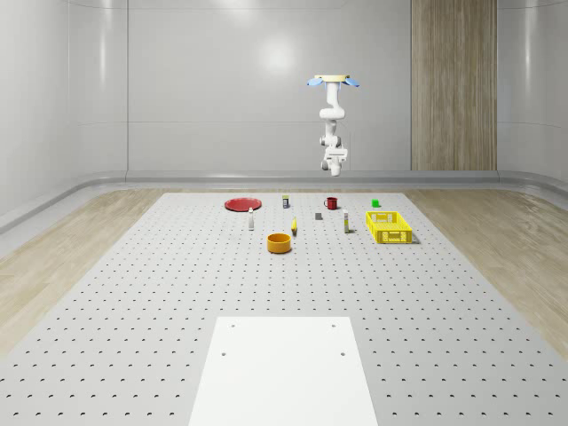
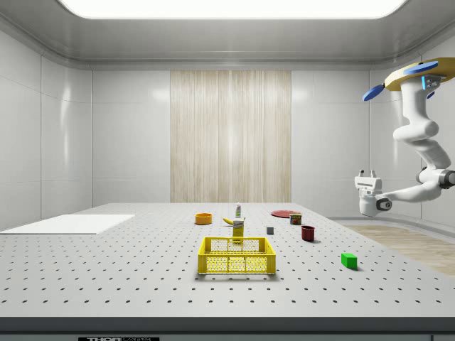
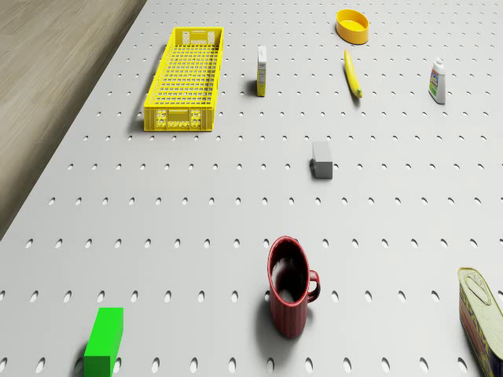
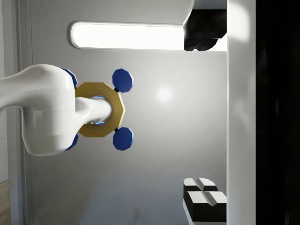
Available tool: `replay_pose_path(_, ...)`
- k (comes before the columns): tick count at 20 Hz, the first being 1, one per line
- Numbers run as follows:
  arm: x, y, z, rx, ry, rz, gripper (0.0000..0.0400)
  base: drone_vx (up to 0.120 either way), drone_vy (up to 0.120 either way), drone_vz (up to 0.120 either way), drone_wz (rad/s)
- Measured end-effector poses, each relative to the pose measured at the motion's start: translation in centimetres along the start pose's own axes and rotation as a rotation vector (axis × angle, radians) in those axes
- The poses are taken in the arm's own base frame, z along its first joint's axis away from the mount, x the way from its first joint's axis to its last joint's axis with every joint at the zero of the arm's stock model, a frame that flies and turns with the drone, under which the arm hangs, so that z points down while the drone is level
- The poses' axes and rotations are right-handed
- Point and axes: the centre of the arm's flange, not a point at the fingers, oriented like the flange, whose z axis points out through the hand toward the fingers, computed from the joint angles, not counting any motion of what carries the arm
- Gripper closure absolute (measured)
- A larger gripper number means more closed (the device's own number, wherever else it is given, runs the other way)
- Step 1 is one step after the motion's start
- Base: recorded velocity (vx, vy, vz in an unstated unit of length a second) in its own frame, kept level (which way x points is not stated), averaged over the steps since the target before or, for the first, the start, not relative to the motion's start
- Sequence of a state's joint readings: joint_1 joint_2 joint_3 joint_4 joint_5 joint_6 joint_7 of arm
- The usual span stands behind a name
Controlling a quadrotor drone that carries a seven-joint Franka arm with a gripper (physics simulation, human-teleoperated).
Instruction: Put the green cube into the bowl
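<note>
The green cube lies on the perforated table near its far edge, beyond the yellow crate. The orange bowl stands nearer the table's middle, well apart from the cube. The drone hovers high over the table's far side, behind the red mug. My arm hangs below it and folds back, so the gripper points up at the drone, far above the cube. Its fingers stand open with nothing between them.
A yellow crate sits by the whole-scene view's right edge of the table. A red mug, grey block, banana, small carton, bottle, tin can and red plate are scattered about. A white sheet lies at the near end.
</note>
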State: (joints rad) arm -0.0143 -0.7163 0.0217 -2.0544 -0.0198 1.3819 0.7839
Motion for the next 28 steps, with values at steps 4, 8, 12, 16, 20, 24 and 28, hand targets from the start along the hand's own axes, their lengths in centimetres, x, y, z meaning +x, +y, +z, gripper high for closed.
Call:
replay_pose_path(4,-0.3,-0.2,0.0,-0.021,0.025,0.0,0.0,0.0,0.0,0.0,0.0)
replay_pose_path(8,-0.7,-0.6,0.0,-0.064,0.072,-0.001,0.0,0.0,0.0,0.0,0.0)
replay_pose_path(12,-1.6,-1.5,0.2,-0.15,0.163,-0.004,0.0,0.0,0.0,0.0,0.0)
replay_pose_path(16,-3.2,-3.0,1.1,-0.318,0.334,-0.007,0.0,0.0,0.0,0.0,0.0)
replay_pose_path(20,-5.6,-5.3,3.8,-0.622,0.639,-0.015,0.0,0.0,0.0,0.0,0.0)
replay_pose_path(24,-7.2,-6.8,9.7,-1.076,1.09,-0.024,0.0,0.04,0.1,0.0,0.0)
replay_pose_path(28,-5.9,-5.4,15.8,-1.542,1.549,-0.033,0.0,0.12,0.12,0.0,0.0)
